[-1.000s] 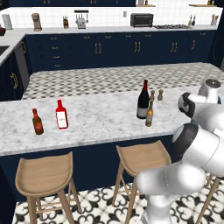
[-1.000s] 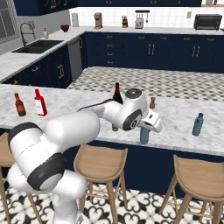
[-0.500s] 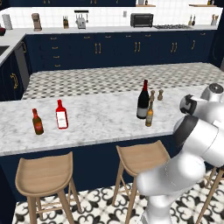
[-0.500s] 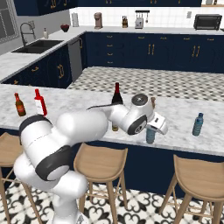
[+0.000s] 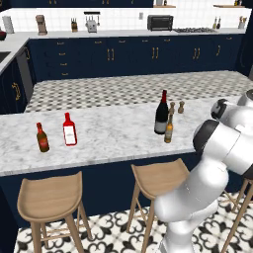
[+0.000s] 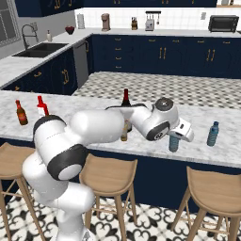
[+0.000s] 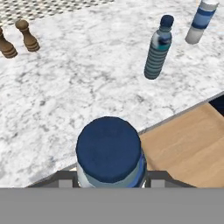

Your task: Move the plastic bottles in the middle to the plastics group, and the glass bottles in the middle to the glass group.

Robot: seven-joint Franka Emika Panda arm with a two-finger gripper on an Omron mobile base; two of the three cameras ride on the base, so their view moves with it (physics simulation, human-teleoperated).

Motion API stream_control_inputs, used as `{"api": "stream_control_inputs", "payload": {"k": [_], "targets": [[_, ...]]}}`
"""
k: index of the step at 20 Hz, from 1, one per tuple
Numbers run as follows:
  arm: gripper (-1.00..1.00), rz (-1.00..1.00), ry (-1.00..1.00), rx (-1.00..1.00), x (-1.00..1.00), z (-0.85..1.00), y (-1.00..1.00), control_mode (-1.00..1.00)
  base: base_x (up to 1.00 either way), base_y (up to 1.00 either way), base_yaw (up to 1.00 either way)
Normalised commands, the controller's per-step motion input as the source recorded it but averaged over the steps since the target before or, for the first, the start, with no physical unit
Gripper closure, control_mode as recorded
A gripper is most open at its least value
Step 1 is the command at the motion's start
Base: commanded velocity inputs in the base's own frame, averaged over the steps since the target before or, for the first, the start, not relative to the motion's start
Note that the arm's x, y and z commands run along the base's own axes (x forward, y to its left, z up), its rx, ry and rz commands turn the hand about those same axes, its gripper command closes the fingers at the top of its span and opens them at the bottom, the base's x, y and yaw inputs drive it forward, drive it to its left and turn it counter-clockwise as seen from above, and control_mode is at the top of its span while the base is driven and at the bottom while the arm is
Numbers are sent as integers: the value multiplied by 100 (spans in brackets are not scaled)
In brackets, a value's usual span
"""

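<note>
Gripper (image 6: pixel 181 134) clamped on plastic bottle (image 7: pixel 110 153), near plastics group bottle (image 6: pixel 213 133), not set down. Wine bottle (image 5: pixel 161 113), amber bottle (image 5: pixel 169 129) unmoved in middle.

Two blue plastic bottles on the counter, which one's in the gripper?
The blue bottle near the counter's front edge, under the gripper; in the hand view its dark cap sits between the fingers. The other blue bottle stands free farther right.

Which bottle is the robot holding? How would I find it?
Look along the white marble counter toward its right end, where the robot's gripper reaches. The small blue plastic bottle with a dark cap sits in it near the front edge. Its lookalike, another blue bottle, stands free farther right.
</note>
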Motion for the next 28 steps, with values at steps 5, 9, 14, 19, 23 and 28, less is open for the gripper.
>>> {"api": "stream_control_inputs", "payload": {"k": [5,9,14,19,23,28], "targets": [[100,0,0,0,16,-2,-26,-100,0,0,0],[100,0,0,0,22,-3,0,-100,0,0,0],[100,0,0,-1,31,0,0,-100,0,0,0],[100,0,0,0,36,0,-3,-100,0,0,0],[100,0,0,0,2,0,-40,-100,0,0,0],[100,0,0,2,0,0,-45,-100,0,0,0]]}}
